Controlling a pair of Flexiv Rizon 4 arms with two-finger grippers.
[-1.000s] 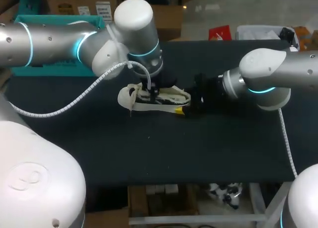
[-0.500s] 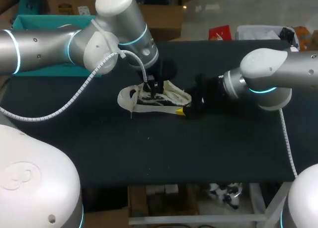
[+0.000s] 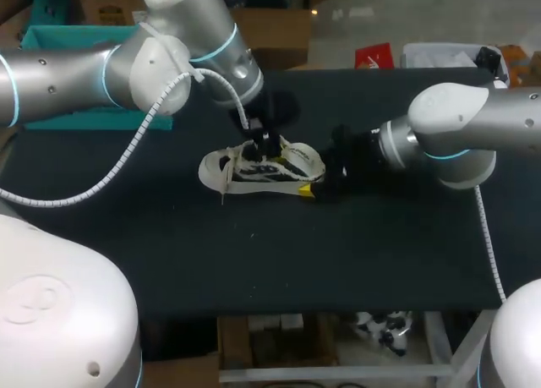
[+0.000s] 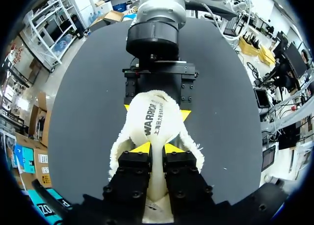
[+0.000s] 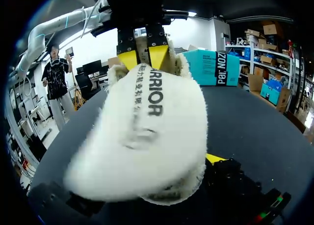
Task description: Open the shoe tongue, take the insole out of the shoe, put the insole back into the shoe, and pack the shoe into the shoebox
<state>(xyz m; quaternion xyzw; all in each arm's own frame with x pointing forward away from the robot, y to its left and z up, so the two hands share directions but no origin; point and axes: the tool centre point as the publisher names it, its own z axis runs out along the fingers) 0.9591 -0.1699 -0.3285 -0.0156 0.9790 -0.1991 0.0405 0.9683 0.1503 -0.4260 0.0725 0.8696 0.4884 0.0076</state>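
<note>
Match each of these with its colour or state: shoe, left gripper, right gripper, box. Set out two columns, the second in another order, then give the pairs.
1 shoe
2 left gripper
3 right gripper
4 box

A teal, at the far left edge of the table
B open at the shoe's end, low by the table
C white with dark stripes, mid-table
D shut on the fleecy part, over the shoe

Pairs: 1-C, 2-D, 3-B, 4-A
</note>
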